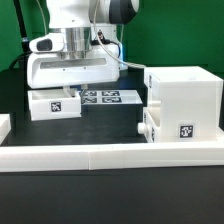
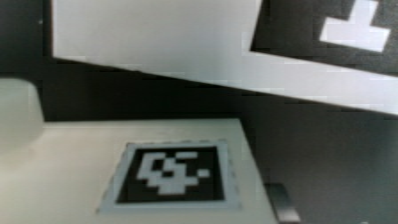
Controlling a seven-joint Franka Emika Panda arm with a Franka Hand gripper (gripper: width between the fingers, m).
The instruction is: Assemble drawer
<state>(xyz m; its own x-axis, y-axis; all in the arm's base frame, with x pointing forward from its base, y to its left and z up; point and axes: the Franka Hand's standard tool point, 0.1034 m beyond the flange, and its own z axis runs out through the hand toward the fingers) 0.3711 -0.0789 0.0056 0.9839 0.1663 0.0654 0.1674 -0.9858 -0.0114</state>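
1. The claw [image 1: 73,88] hangs low over the small tray [image 1: 55,104] at the exterior view's left; its jaws are nearly shut, gripping the tray.
2. In the wrist view, the tray's tag [image 2: 171,172] shows close below.
3. The marker board [image 1: 108,97] lies just beside this tray on the black tabletop [image 1: 110,124].
4. The large housing [image 1: 185,100] stands at the exterior view's right, with a second tray [image 1: 150,126] set into its left side near the low white wall [image 1: 100,153].

Hidden and cut-off parts

The gripper's [image 1: 72,78] fingertips are hidden behind the small tray [image 1: 55,105]; the marker board [image 1: 106,98] is partly covered; the wrist view is blurred, with its tag [image 2: 173,173] legible but soft.
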